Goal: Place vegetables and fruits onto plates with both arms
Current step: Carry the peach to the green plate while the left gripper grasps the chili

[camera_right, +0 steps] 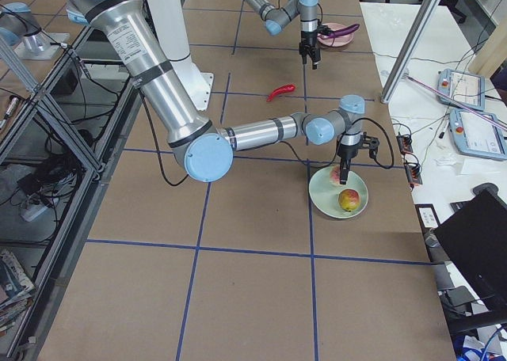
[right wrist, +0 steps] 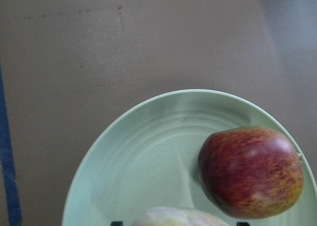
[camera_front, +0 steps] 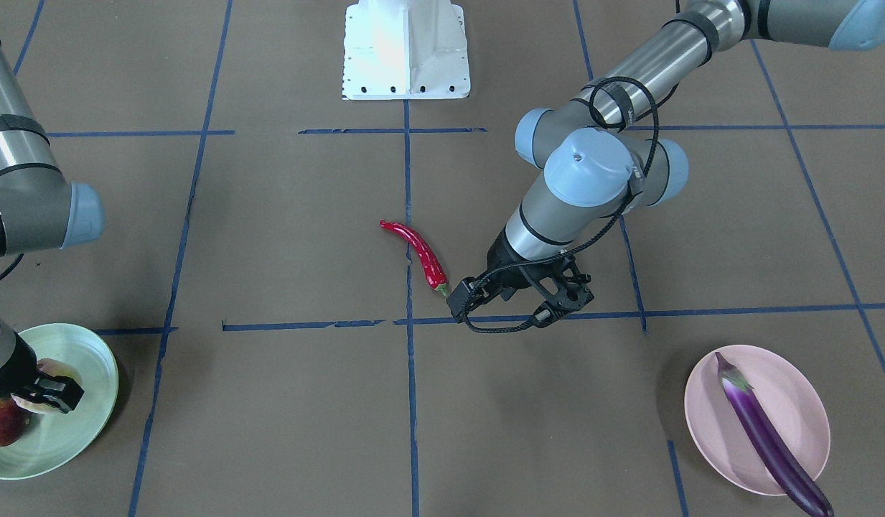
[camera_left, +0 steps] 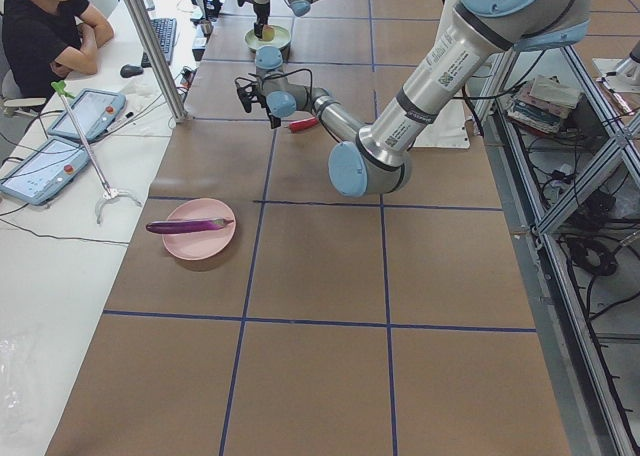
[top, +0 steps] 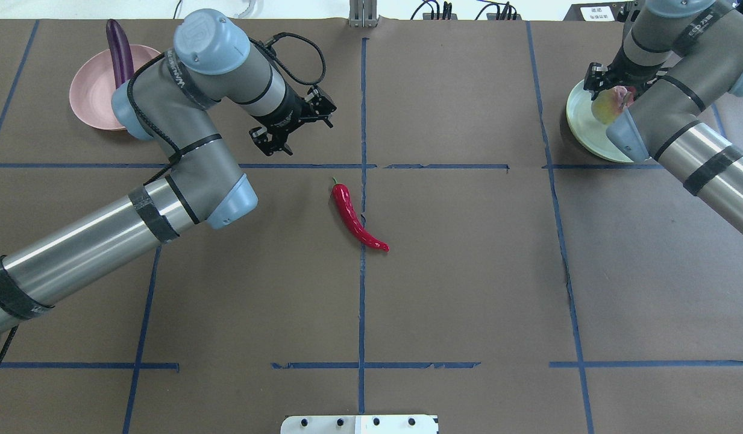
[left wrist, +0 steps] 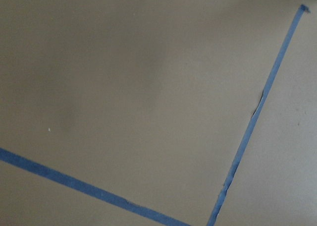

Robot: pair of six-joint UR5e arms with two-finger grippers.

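The red chili [top: 354, 216] lies on the table, stem away from the robot. The left gripper [top: 299, 131], wide open and empty, is the near one. The chili is to its right. The right gripper [top: 613, 90] is far off around the peach [top: 609, 107]; I cannot tell if it squeezes.

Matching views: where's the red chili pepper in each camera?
Front-facing: chili pepper at centre, across the middle tape line.
Overhead: chili pepper at centre, on the same line.
Exterior left: chili pepper upper middle, beside the left arm.
Exterior right: chili pepper upper middle, on bare table.
Left wrist: not in it.
Right wrist: not in it.
Shared landmark: pink plate holding the eggplant, in all four exterior views.
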